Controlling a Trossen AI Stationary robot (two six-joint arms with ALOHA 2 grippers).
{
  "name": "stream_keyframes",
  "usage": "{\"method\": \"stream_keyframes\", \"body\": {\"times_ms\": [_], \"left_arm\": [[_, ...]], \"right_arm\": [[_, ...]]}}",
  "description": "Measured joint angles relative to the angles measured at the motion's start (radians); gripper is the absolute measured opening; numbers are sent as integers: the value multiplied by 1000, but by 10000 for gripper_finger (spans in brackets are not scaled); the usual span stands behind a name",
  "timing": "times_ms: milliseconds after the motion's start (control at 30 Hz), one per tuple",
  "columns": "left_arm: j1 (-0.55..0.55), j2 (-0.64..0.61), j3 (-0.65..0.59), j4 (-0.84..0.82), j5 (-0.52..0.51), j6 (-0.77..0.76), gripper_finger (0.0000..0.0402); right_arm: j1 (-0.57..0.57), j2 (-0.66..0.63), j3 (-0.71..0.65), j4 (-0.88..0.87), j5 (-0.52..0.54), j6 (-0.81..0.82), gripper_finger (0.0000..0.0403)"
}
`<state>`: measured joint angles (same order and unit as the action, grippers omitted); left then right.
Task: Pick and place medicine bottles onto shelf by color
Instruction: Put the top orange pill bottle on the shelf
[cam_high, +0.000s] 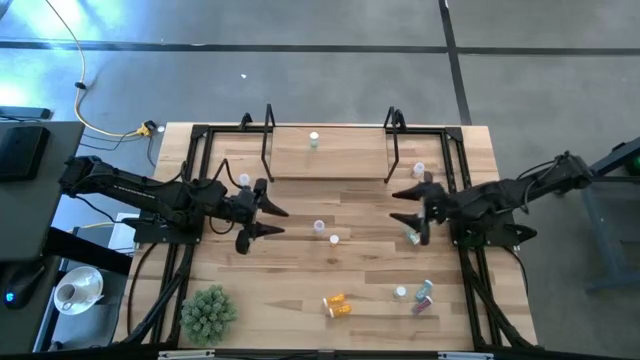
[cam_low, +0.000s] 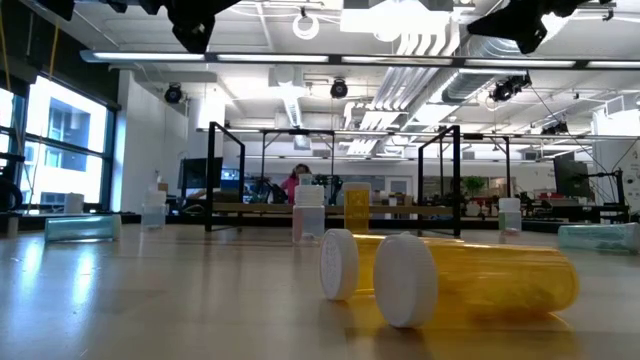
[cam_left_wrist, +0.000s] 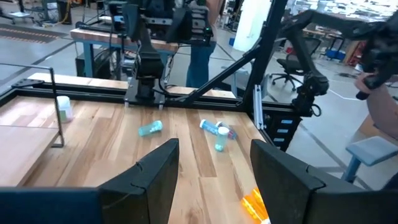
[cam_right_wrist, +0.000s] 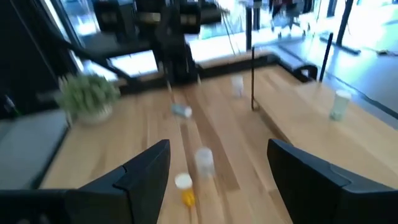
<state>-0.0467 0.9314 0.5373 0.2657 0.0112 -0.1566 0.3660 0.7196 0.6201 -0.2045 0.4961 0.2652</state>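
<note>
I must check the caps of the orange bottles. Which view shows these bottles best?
The low view: the orange bottles lie on their sides close to the camera, both white caps clear. The high view shows them small, near the table's front edge. Each wrist view catches only an orange bit.

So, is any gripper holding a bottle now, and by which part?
Nothing is held. The left gripper and the right gripper both hang open and empty above the table.

Green spiky plant ball (cam_high: 208, 311) on wooden tabletop (cam_high: 290, 280), near corner, well in front of left gripper.
</note>
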Motion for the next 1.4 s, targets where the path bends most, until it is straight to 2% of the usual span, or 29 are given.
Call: {"method": "stream_keyframes", "body": {"times_ms": [200, 433, 767, 1200, 1400], "left_arm": [[0, 0, 0, 0, -4, 2, 188], [0, 0, 0, -1, -4, 2, 188], [0, 0, 0, -7, -4, 2, 188], [0, 0, 0, -8, -4, 2, 188], [0, 0, 0, -8, -4, 3, 188]], "right_arm": [[0, 170, 64, -13, 0, -46, 259], [0, 355, 73, 21, 0, -46, 259], [-8, 592, 73, 277, -35, -107, 259], [-128, 804, 73, 529, -190, -106, 259], [-139, 855, 91, 573, -220, -91, 259]]}}
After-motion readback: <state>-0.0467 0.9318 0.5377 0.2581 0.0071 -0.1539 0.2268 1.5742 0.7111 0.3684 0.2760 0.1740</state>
